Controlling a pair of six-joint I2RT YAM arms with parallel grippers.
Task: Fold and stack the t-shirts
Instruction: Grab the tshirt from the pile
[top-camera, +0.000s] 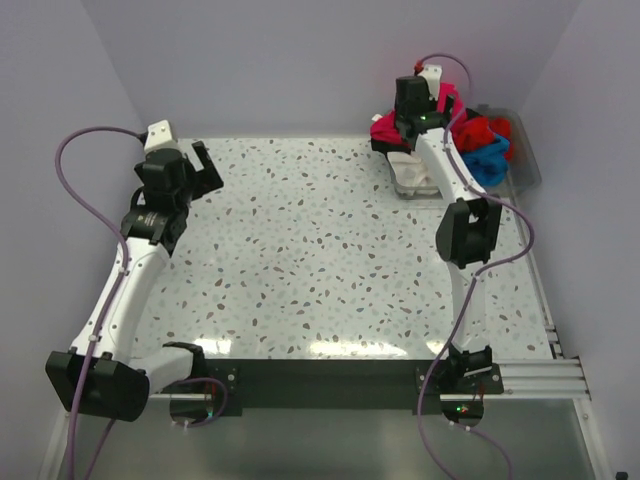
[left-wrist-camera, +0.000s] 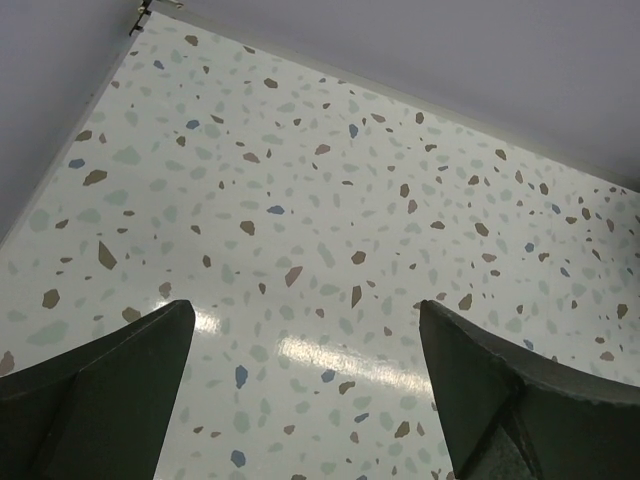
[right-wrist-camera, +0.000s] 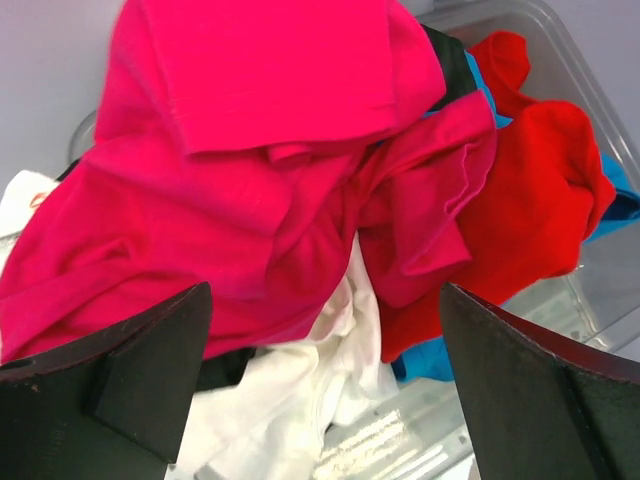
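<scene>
Since no shirt is out yet, left gripper (left-wrist-camera: 307, 330) idles over tabletop (top-camera: 320, 250), jaws spread, holding nothing. Right gripper (right-wrist-camera: 325, 330) hangs over t-shirts (right-wrist-camera: 250, 180) heaped in and over clear bin (top-camera: 528, 165) at far-right corner, jaws spread, likely lining up first pick. Glossy speckled terrazzo surface; plain pale walls (top-camera: 300, 60).

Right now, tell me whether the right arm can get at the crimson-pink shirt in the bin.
Probably yes. The right gripper is open and poised right over the crimson-pink shirt, which lies uppermost in the bin; nothing sits between its jaws and the cloth.
</scene>
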